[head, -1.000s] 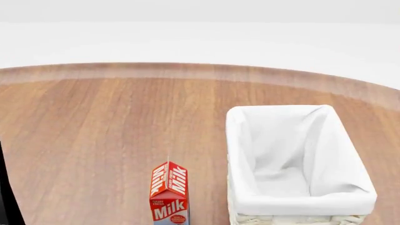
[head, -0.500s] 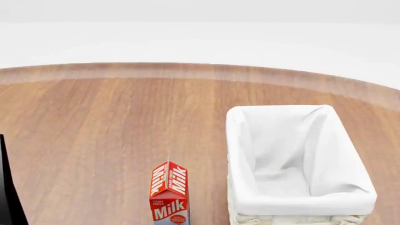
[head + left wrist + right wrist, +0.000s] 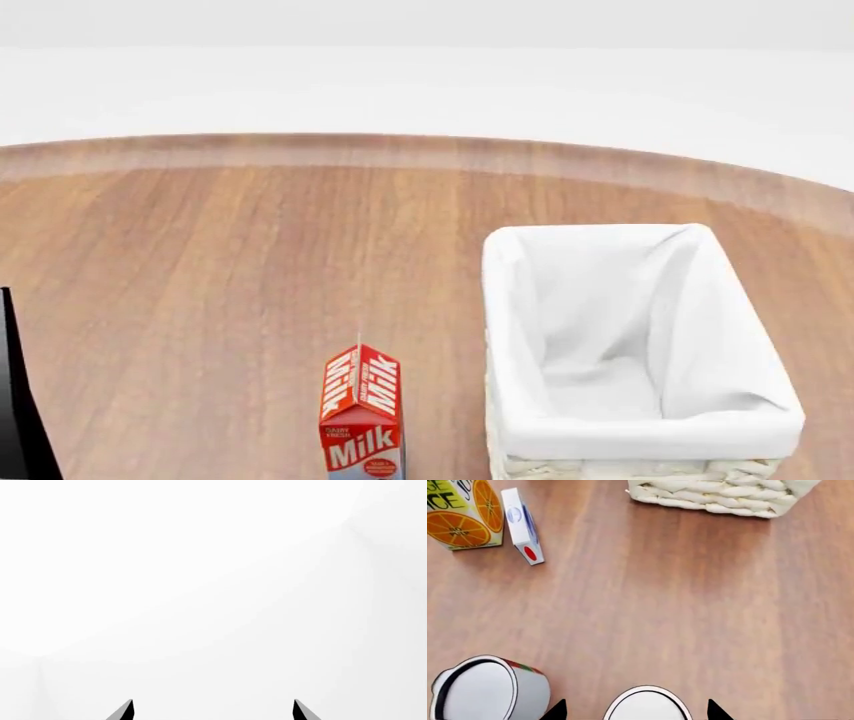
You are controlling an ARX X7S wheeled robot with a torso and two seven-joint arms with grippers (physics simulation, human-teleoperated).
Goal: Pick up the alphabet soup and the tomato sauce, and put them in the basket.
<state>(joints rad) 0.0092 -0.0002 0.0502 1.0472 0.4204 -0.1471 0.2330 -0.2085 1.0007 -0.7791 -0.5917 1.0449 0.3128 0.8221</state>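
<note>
In the right wrist view my right gripper (image 3: 636, 711) is open, its two dark fingertips (image 3: 557, 711) on either side of a silver-topped can (image 3: 646, 706) below it. That can's label is hidden, so I cannot tell which can it is. Beside it stands the tomato sauce (image 3: 486, 692), a silver-topped can with a strip of red and green label showing. The cream wicker basket (image 3: 720, 495) stands farther off; in the head view the basket (image 3: 514, 330) shows its white liner and nothing inside. My left gripper (image 3: 212, 711) is open and empty against a blank white background.
A red milk carton (image 3: 362, 420) stands just left of the basket. An orange juice carton (image 3: 460, 515) and a small white box (image 3: 520, 525) with blue and red marks stand on the wooden table (image 3: 694, 605). A dark part of my left arm (image 3: 14, 400) shows at the head view's left edge.
The dark part of my left arm at the head view's left edge has shifted slightly up and inward. The milk carton and basket have not moved.
</note>
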